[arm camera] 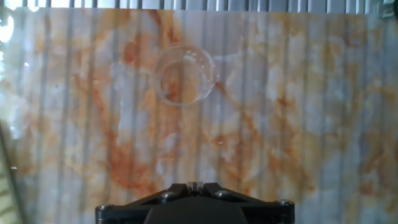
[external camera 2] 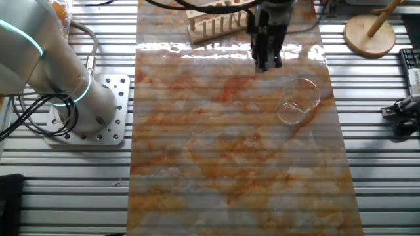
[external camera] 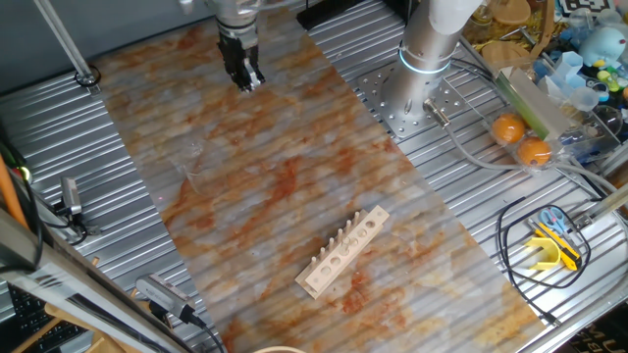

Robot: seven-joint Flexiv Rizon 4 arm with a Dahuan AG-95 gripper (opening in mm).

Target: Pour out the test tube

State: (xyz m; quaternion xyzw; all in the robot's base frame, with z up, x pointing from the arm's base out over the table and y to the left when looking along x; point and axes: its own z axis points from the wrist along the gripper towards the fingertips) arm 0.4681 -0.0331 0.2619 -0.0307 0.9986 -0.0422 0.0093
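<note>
My gripper (external camera: 247, 82) hangs over the far part of the marbled mat, fingers pointing down. In the other fixed view the gripper (external camera 2: 266, 64) is between the wooden rack (external camera 2: 216, 25) and the clear glass beaker (external camera 2: 298, 99). In the hand view the gripper (arm camera: 194, 185) has its jaws closed together, and the beaker (arm camera: 183, 74) stands ahead of them, seen from above. I cannot make out the test tube in any view, neither between the fingers nor in the rack (external camera: 343, 252). The beaker (external camera: 191, 159) is only a faint outline in one fixed view.
The robot base (external camera: 427, 59) stands on a perforated plate right of the mat. Two oranges (external camera: 522, 139), cables and a yellow tool (external camera: 554, 250) lie at the right. A wooden stand (external camera 2: 371, 29) is beyond the mat's edge.
</note>
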